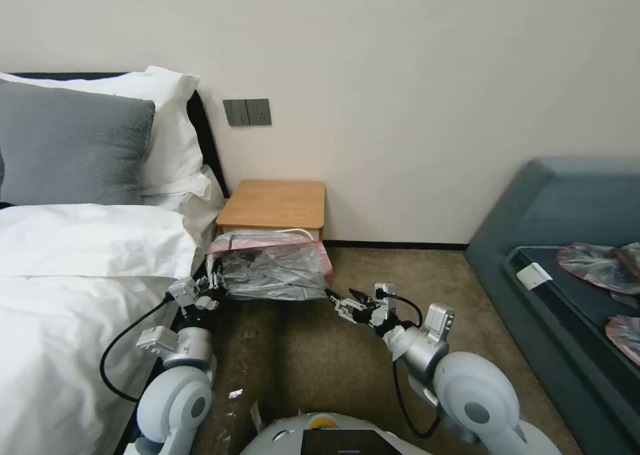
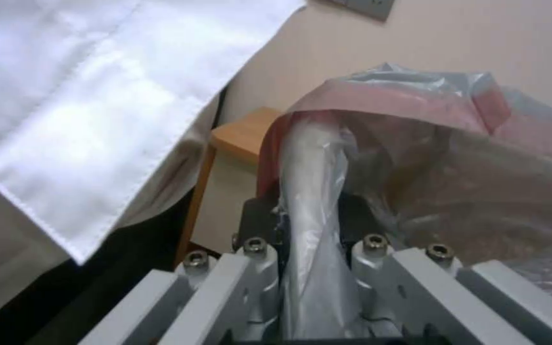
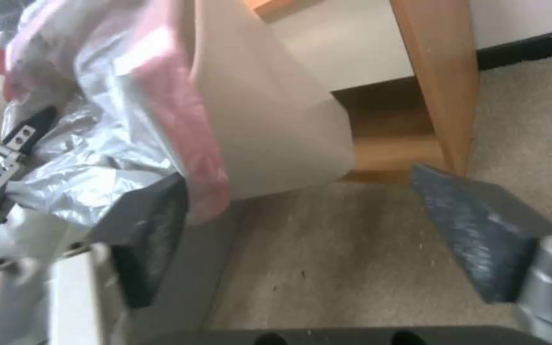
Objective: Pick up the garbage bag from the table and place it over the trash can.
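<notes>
The wrinkly translucent grey plastic garbage bag with its pinkish-red rim (image 1: 273, 266) is draped over the small beige-white plastic trash can (image 3: 270, 120), which stands on the carpet before the orange-brown wooden bedside table (image 1: 275, 204). The left hand (image 1: 215, 284) is clamped on the bag's edge beside the bed. The right hand (image 1: 345, 303), fingers spread apart, hangs just beside the bag's other side.

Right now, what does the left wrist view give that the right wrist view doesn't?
Left wrist: the left gripper shut on a bunched fold of the garbage bag, beside the white bed sheet. Right wrist: the right gripper open above the carpet, with the trash can wall bare below the bag's pink rim. Both: bag and table.
</notes>
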Tool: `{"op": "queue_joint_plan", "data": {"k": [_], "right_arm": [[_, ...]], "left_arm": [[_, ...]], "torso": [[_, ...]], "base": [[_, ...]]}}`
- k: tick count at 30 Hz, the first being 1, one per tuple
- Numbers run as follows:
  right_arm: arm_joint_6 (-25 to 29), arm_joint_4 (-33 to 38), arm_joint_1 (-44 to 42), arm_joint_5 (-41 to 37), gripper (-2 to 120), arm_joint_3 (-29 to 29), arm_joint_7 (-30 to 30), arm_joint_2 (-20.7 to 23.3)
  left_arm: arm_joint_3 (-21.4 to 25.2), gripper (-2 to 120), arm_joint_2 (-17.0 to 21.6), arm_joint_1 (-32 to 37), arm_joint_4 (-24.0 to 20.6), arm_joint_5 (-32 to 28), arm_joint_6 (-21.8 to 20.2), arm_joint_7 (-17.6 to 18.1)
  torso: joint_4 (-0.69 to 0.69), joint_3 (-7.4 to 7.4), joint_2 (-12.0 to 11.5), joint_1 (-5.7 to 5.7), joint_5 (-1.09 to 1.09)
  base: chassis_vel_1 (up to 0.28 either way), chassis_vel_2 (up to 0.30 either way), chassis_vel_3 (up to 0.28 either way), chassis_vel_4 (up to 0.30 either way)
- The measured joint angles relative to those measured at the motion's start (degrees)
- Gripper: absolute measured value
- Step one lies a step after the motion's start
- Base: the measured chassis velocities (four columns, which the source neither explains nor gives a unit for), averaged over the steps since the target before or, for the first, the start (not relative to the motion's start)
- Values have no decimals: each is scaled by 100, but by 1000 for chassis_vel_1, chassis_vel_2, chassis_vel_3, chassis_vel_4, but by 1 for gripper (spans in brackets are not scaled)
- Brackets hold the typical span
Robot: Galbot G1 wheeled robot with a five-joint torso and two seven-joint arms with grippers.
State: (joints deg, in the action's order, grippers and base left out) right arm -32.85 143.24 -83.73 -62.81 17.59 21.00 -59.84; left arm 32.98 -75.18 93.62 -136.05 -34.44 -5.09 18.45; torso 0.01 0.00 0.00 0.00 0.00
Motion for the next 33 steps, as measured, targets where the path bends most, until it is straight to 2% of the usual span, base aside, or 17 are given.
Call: {"op": "queue_joint_plan", "data": {"k": [1,3,6,15,18,21,24,27,33], "right_arm": [[0,0,0,0,89,0,0,0],[6,0,-93,78,97,-1,-44,-48],[22,0,-125,102,100,2,-49,-58],[780,0,165,-130,100,187,-599,-22],[1300,-7,587,-181,100,168,-1105,-50],[1528,-169,780,-224,100,101,-1392,-187],[1585,-292,839,-236,100,42,-1585,-313],[1605,-574,880,68,100,-109,-1900,-514],[1632,-847,944,340,100,-189,-2047,-733]], "left_arm": [[0,8,0,0,0,0,0,0],[15,8,20,-29,52,-9,-14,48],[26,8,23,-38,74,-16,-21,64],[-4,8,23,-30,72,-95,-90,76],[-29,8,22,21,7,-108,-98,65],[-44,8,22,34,-23,-119,-99,62],[-69,8,29,30,-54,-152,-111,58],[-122,8,34,8,-106,-248,-146,53],[-176,8,32,4,-155,-401,-193,53]], "torso": [[0,0,0,0,0],[-2,0,0,0,0],[-2,0,0,0,0],[-2,0,0,0,0],[1,0,0,0,-1],[0,0,0,0,1],[0,0,0,0,-1],[-1,0,0,0,0],[-1,0,0,0,-1]], "base": [[0,0,0,0],[0,0,0,0],[0,0,0,0],[0,0,0,0],[0,0,0,0],[0,0,0,0],[0,0,0,0],[0,0,0,0],[0,0,0,0]]}}
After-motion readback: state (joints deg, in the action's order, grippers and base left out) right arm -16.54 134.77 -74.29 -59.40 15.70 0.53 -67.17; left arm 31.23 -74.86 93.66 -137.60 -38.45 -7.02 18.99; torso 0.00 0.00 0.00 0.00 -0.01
